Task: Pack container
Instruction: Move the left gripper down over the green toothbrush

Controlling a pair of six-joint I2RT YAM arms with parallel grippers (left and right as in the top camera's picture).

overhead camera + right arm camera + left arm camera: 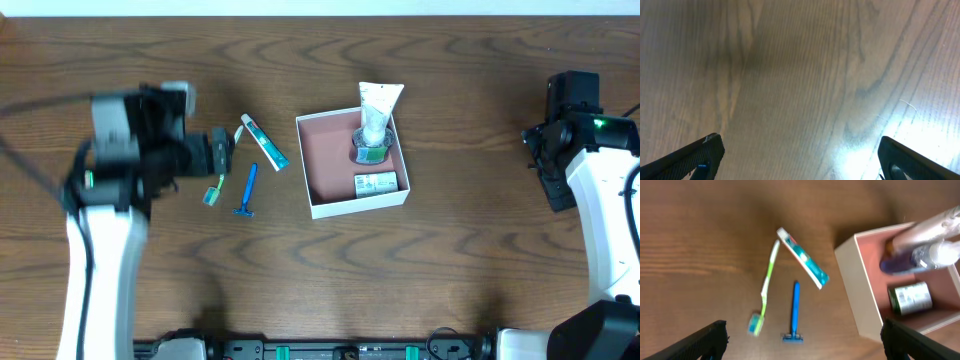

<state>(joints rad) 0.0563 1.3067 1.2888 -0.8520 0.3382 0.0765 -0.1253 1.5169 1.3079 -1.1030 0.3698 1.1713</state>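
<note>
Container [859,295], blurred, right side cut off

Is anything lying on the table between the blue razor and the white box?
Nothing visible: only bare table lies between the razor and the container. The toothpaste tube lies beside that path, not across it.

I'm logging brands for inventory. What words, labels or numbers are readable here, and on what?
None readable.
Print on the tube in the container: too small.
Label on the carton: blurred.
Print on the toothpaste: blurred.
</note>
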